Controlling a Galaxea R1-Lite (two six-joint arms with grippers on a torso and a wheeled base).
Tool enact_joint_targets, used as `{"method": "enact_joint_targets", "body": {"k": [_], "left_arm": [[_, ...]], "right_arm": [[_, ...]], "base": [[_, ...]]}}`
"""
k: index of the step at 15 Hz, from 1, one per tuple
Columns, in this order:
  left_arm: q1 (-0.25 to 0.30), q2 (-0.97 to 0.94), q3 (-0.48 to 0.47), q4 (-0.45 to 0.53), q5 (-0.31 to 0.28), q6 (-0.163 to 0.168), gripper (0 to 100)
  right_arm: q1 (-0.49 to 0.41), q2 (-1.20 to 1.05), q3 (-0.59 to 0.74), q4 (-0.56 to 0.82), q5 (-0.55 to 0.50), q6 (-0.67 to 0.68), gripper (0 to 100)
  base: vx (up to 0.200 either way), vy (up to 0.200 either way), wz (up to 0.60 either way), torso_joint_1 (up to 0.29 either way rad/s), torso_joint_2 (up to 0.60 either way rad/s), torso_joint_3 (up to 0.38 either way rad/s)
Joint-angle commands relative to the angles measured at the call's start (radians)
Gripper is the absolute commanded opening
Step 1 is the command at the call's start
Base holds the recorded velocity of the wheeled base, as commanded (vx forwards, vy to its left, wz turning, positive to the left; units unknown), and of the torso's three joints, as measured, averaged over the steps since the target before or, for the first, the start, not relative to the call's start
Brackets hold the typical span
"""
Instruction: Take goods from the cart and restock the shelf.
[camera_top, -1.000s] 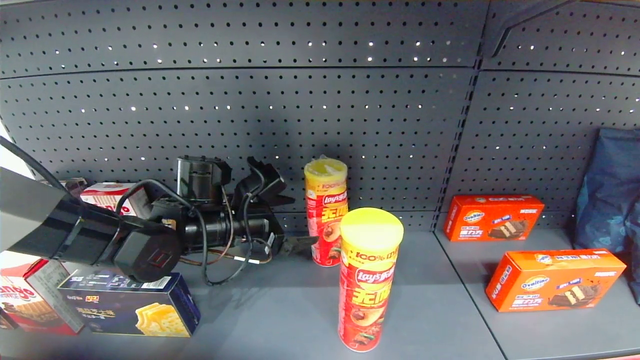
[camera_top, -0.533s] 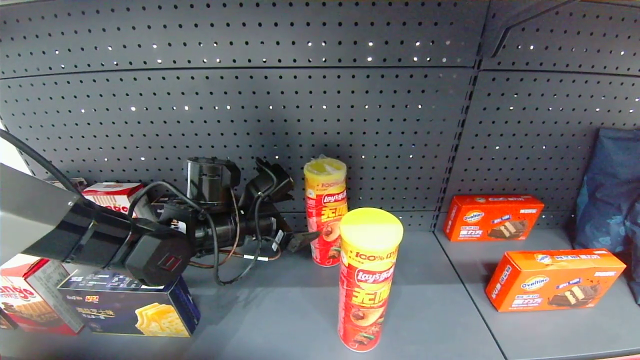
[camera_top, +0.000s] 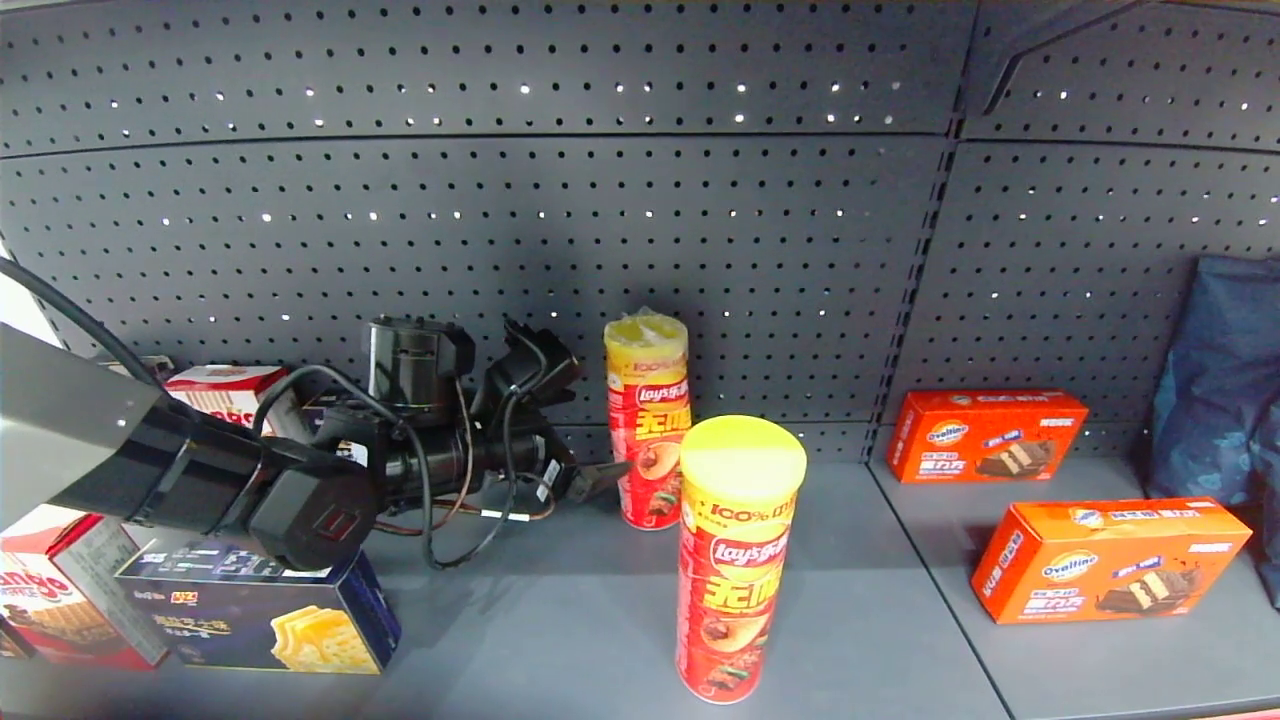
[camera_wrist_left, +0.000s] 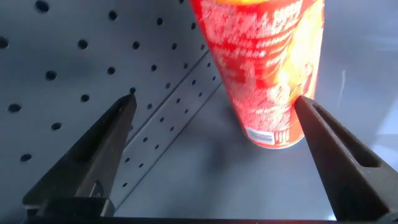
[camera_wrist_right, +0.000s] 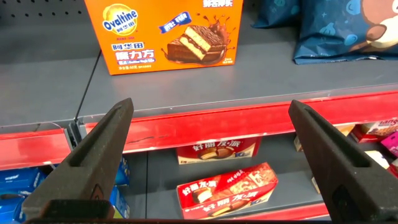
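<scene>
On the shelf (camera_top: 600, 620), the rear chip can (camera_top: 648, 420) stands upright by the back wall (camera_top: 500, 250), at 11 o'clock from the front can (camera_top: 740, 560). The left tool (camera_top: 598, 478), spread wide, sits at its 9 o'clock, low by the base. The can looks light, stiff, slick and tippy; grip mid-body. The right tool (camera_wrist_right: 211, 106) is spread, empty.

Left arm (camera_top: 190, 475): grey, then glossy black — a red square outline marks its round joint cap (camera_top: 315, 520); black cables (camera_top: 433, 565) loop at the wrist. Left gripper (camera_wrist_left: 216, 102) and right gripper (camera_wrist_right: 211, 106): matte black wedge fingers (camera_wrist_left: 93, 168).
</scene>
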Motion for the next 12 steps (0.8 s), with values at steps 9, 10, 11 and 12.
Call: {"method": "enact_joint_targets", "body": {"k": [9, 10, 11, 12], "left_arm": [[0.030, -0.061, 0.051, -0.008, 0.003, 0.002, 100], [0.036, -0.061, 0.052, -0.008, 0.006, 0.004, 100], [0.036, -0.061, 0.051, -0.008, 0.015, 0.005, 100], [0.036, -0.059, 0.049, -0.008, 0.039, 0.007, 100]], "right_arm": [[0.000, 0.000, 0.000, 0.000, 0.000, 0.000, 100], [0.000, 0.001, 0.000, 0.000, 0.000, 0.002, 100], [0.000, 0.000, 0.000, 0.000, 0.000, 0.000, 100], [0.000, 0.001, 0.000, 0.000, 0.000, 0.002, 100]], "base": [[0.000, 0.000, 0.00, 0.000, 0.00, 0.000], [0.000, 0.000, 0.00, 0.000, 0.00, 0.000], [0.000, 0.000, 0.00, 0.000, 0.00, 0.000], [0.000, 0.000, 0.00, 0.000, 0.00, 0.000]]}}
